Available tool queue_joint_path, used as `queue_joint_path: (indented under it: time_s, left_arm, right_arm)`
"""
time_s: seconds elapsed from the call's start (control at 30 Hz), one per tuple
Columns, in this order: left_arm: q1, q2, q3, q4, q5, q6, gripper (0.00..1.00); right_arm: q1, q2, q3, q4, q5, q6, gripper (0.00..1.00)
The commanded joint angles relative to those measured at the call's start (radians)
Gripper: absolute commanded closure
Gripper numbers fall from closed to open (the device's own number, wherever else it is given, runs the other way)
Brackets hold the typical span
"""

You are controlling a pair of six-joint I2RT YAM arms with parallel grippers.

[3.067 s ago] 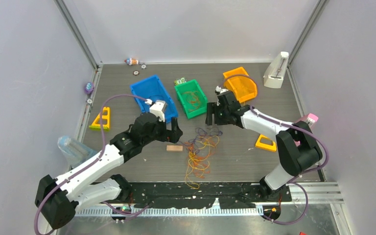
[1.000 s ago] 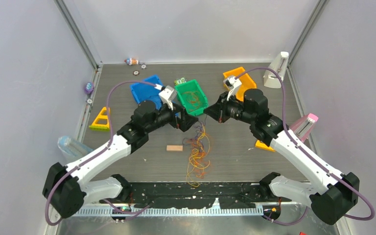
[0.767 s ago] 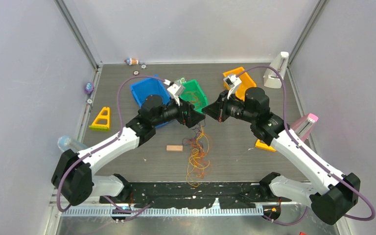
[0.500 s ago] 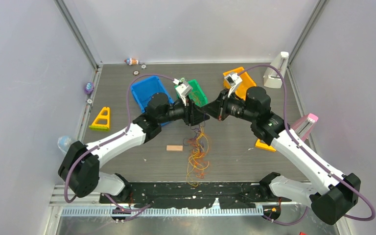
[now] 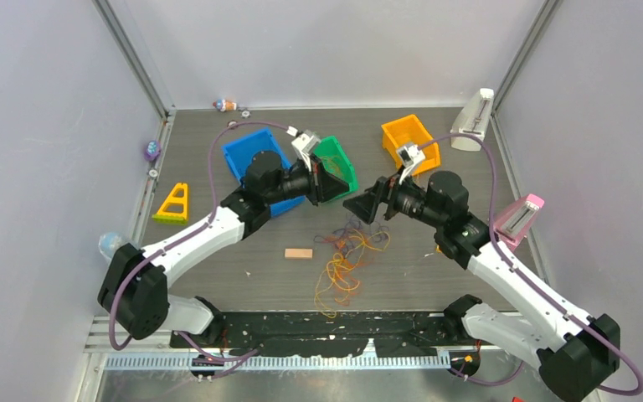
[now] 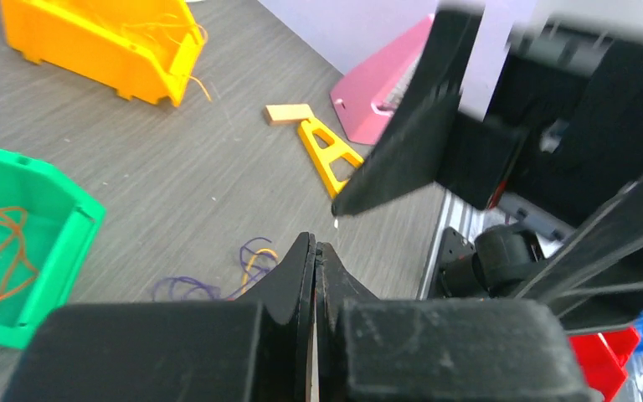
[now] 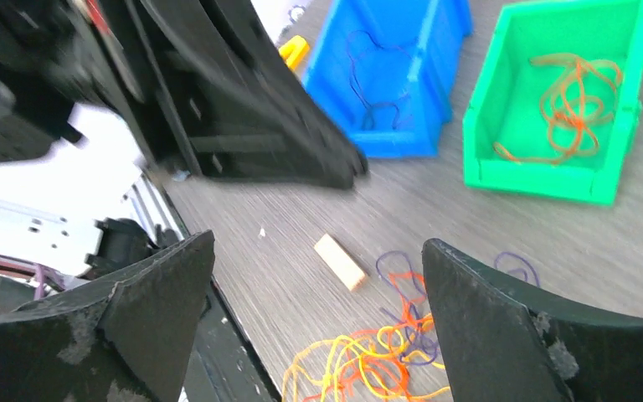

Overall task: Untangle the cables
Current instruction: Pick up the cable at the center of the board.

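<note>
The cables (image 5: 347, 260) lie as a loose tangle of orange, yellow, red and purple strands on the grey table, in front of both grippers. My left gripper (image 5: 343, 191) hovers shut beside the green bin; in the left wrist view its jaws (image 6: 314, 244) are pressed together above a purple and yellow strand (image 6: 247, 260), and I can make out no strand between them. My right gripper (image 5: 356, 209) faces it, wide open and empty. The right wrist view shows the right gripper (image 7: 318, 243) above the tangle (image 7: 377, 360) with the left fingers (image 7: 301, 142) just beyond.
A green bin (image 5: 347, 167) holds orange strands, a blue bin (image 5: 247, 155) holds a purple strand, and an orange bin (image 5: 406, 134) stands at the back. A small wooden block (image 5: 298, 253) lies left of the tangle. Yellow triangles (image 5: 173, 203) and a pink wedge (image 5: 521, 216) sit at the sides.
The right gripper opened and rose. The lifted tangle dropped and spread on the table. The left gripper closed and stayed by the green bin.
</note>
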Motion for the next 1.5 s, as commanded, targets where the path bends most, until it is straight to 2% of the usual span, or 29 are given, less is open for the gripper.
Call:
queue_joint_path:
  time_s: [0.0, 0.13, 0.27, 0.4, 0.57, 0.7, 0.83, 0.93, 1.07, 1.2, 1.3, 1.43, 1.47]
  left_arm:
    - [0.033, -0.031, 0.093, -0.034, -0.011, -0.036, 1.00]
    - [0.033, -0.020, 0.109, -0.053, 0.000, -0.032, 1.00]
    - [0.033, -0.017, 0.098, -0.143, -0.019, 0.015, 0.98]
    - [0.033, -0.057, 0.022, -0.191, -0.083, 0.052, 0.80]
    - [0.032, -0.108, -0.062, -0.238, -0.140, 0.091, 0.58]
    - [0.032, -0.085, -0.058, -0.292, -0.146, 0.119, 0.41]
    - [0.024, -0.050, -0.036, -0.305, -0.147, 0.127, 0.31]
    - [0.016, -0.021, -0.009, -0.318, -0.147, 0.134, 0.27]
    - [0.001, 0.032, 0.034, -0.331, -0.135, 0.153, 0.22]
    - [-0.020, 0.105, 0.107, -0.403, -0.131, 0.181, 0.22]
    - [-0.029, 0.149, 0.140, -0.411, -0.133, 0.184, 0.23]
    - [-0.038, 0.211, 0.213, -0.462, -0.133, 0.188, 0.23]
    - [-0.041, 0.223, 0.230, -0.471, -0.131, 0.193, 0.23]
  right_arm:
    - [-0.005, -0.073, -0.167, 0.090, 0.057, -0.037, 0.00]
    - [-0.005, -0.110, -0.265, 0.117, 0.112, -0.036, 0.00]
    - [-0.005, -0.091, -0.252, -0.036, 0.305, -0.030, 0.00]
    - [-0.006, -0.007, -0.206, -0.222, 0.383, -0.042, 0.01]
    - [-0.005, 0.079, -0.189, -0.283, 0.334, -0.050, 0.04]
    - [-0.005, 0.113, -0.178, -0.323, 0.367, -0.034, 0.05]
    - [-0.005, 0.154, -0.151, -0.389, 0.446, 0.013, 0.05]
    - [-0.005, 0.182, -0.147, -0.422, 0.477, 0.054, 0.06]
    - [-0.005, 0.202, -0.168, -0.393, 0.464, 0.082, 0.15]
    - [-0.005, 0.241, -0.176, -0.370, 0.413, 0.110, 0.24]
    - [-0.004, 0.269, -0.190, -0.311, 0.359, 0.109, 0.34]
    - [-0.004, 0.313, -0.190, -0.305, 0.316, 0.108, 0.37]
    - [-0.004, 0.318, -0.194, -0.305, 0.302, 0.116, 0.43]
